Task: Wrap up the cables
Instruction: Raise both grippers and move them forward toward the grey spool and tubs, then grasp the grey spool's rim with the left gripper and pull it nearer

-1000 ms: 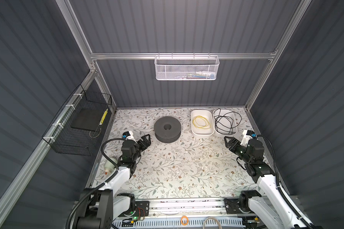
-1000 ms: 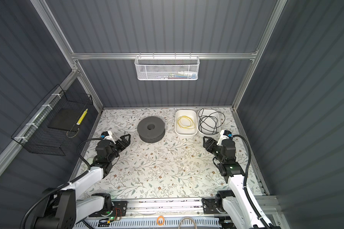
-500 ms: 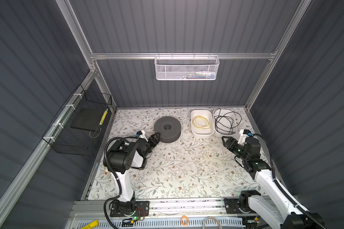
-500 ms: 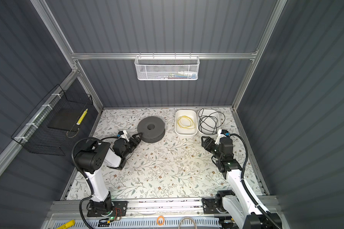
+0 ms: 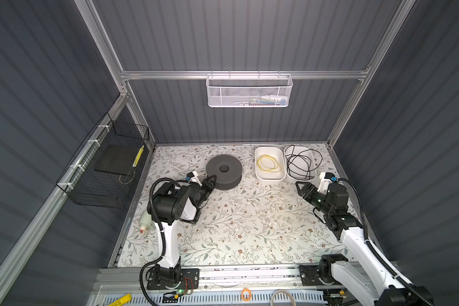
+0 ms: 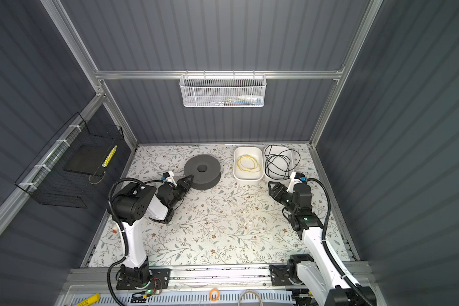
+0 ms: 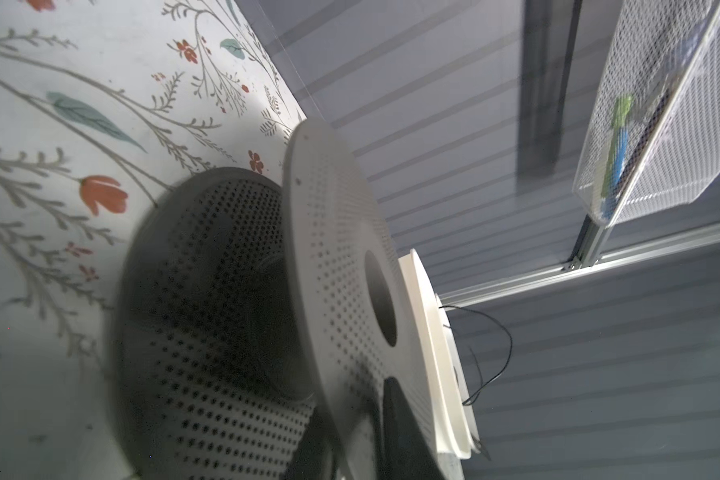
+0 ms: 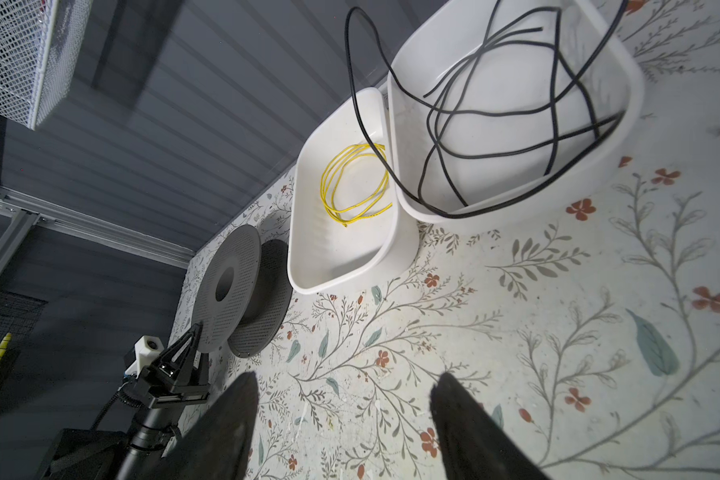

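My left gripper (image 5: 212, 179) pinches the grey spool (image 5: 231, 164) at its rim. Right of the spool, yellow cable (image 5: 269, 163) lies in a tray (image 5: 269, 180); beyond, my right gripper (image 5: 301, 189) gapes.

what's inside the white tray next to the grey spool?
A loose coil of yellow wire on the floor of the white tray, nothing else visible. Its near wall hides a strip of floor.

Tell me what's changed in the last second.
The left gripper swung forward and inward to the grey spool and closed on its upper flange rim. The right gripper edged slightly toward the middle, jaws open. The spool, the yellow cable and the black cable in their white trays have not moved.
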`<state>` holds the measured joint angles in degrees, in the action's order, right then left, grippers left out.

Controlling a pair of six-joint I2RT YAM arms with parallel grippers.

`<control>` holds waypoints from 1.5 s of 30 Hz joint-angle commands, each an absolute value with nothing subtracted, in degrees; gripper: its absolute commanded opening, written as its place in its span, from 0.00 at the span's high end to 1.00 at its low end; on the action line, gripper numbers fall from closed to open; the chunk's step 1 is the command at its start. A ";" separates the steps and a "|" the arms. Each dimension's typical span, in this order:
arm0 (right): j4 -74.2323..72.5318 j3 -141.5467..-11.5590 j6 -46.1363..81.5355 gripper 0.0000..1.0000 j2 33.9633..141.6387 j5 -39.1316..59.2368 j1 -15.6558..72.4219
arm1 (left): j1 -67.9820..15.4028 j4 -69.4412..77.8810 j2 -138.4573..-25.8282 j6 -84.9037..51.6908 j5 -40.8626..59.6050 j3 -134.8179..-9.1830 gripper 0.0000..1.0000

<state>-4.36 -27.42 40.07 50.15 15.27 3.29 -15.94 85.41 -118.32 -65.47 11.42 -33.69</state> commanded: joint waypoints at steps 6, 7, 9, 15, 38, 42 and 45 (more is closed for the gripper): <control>-2.72 -28.42 40.90 0.32 46.49 17.30 3.10 | -16.17 87.67 -113.12 -64.58 10.40 -29.32 1.00; -2.34 -28.63 40.96 0.32 46.00 17.44 3.08 | -16.18 87.63 -111.70 -64.68 10.82 -28.36 1.00; -1.62 -28.76 40.96 0.32 44.76 17.56 3.08 | -16.17 87.54 -108.99 -64.67 12.57 -26.92 1.00; 0.31 -28.97 41.37 0.32 41.63 17.65 3.08 | -19.16 87.09 -98.95 -66.70 17.98 -20.17 1.00; 3.83 -30.29 45.27 0.29 39.12 17.13 3.16 | -47.78 87.47 -95.52 -66.91 6.86 -12.98 1.00; 6.40 -30.75 44.01 0.27 37.53 16.22 3.20 | -48.31 87.54 -98.32 -66.59 4.20 -13.01 0.94; 8.26 -31.36 43.10 0.27 36.58 15.56 3.24 | -48.21 86.56 -94.93 -64.28 -2.37 -9.89 0.80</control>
<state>5.48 -29.15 44.56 37.76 16.43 3.31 -48.25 85.62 -97.03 -67.31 5.02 -12.19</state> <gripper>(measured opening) 0.731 0.154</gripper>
